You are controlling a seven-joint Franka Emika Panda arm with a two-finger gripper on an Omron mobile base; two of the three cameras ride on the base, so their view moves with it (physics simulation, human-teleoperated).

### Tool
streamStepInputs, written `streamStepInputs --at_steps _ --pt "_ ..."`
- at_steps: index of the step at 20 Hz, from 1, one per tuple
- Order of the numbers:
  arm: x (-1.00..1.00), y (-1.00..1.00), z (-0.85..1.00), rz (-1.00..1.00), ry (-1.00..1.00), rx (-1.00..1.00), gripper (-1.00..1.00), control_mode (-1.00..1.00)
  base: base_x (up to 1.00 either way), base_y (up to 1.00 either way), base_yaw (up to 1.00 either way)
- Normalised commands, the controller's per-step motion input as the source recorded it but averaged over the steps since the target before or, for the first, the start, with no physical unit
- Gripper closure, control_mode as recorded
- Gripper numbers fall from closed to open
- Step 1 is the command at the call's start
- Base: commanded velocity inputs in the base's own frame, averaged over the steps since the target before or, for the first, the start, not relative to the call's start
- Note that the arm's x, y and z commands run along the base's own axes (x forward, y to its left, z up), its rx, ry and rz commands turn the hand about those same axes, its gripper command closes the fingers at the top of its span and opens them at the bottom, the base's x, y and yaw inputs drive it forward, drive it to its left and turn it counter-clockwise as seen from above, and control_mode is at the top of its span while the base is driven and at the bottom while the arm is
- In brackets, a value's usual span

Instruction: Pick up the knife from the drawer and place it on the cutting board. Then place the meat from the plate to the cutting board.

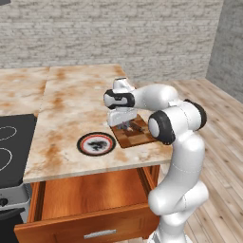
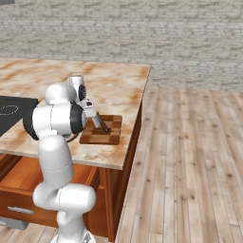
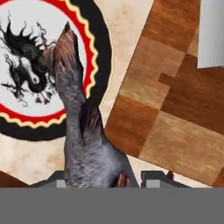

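Jaws [image 3: 124, 177] clamped on the meat [image 3: 81, 131], which is held lifted above the desk [image 1: 71, 102]. Below it, the plate [image 3: 101, 52] at 10 o'clock, the cutting board [image 3: 175, 113] at 2 o'clock. No knife is seen lying on the board; the drawer [image 1: 90, 209] stands open. Second step judged in hand: meat to be carried over the board, lowered, released.

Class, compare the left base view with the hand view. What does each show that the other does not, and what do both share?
Left base view alone: the drawer standing open under the counter, and the stove top at the left.

Hand view alone: the meat close up, held between the pincer fingertips, hanging above the counter between plate and board; also the dark dragon-like figure painted on the plate's centre.

Both: the plate and the cutting board, lying side by side on the counter.
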Motion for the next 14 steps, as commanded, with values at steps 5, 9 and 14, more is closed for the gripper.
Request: streamStepInputs --at_steps 5,9,14 --pt "-0.01 -0.52 -0.17 -0.29 0.00 -0.02 1.00 -1.00 0.00 0.00 0.00" --pt "0.25 -0.31 -0.07 -0.16 0.00 0.00 1.00 -1.00 0.00 0.00 0.00" --pt "0.36 -0.03 -0.03 0.00 0.00 0.00 1.00 -1.00 0.00 0.00 0.00"
